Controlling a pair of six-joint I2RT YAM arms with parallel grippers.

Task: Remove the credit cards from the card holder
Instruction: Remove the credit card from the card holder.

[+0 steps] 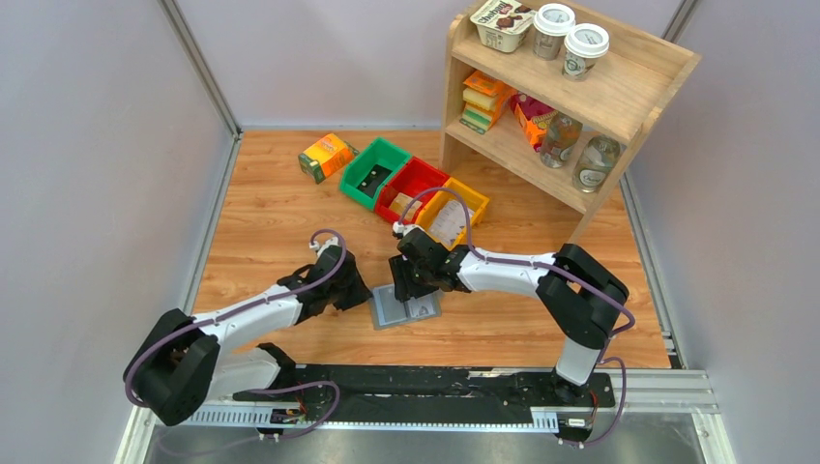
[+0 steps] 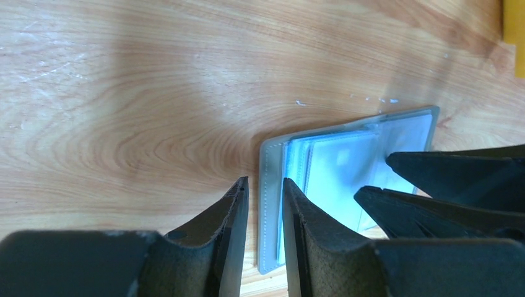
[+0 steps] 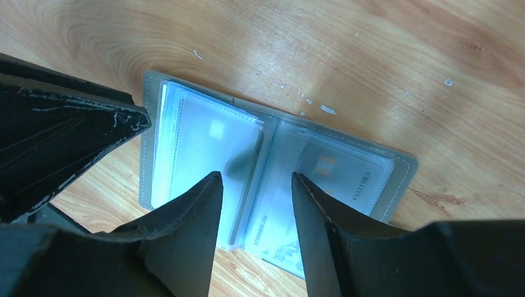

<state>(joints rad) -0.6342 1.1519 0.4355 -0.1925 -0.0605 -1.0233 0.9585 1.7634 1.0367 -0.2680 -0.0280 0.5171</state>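
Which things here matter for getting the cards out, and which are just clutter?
Job: card holder, cards in its pockets, left end effector, right end effector.
Lying about: green bin, red bin, yellow bin, orange carton, wooden shelf.

You'll find the card holder (image 1: 406, 307) lying flat and spread open on the wood, on the near side of the red bin (image 1: 414, 184) and well apart from it. Its shell is grey, with clear pockets inside. Two pale credit cards (image 3: 207, 145) sit tucked in those pockets, one per half, each showing a small square chip.
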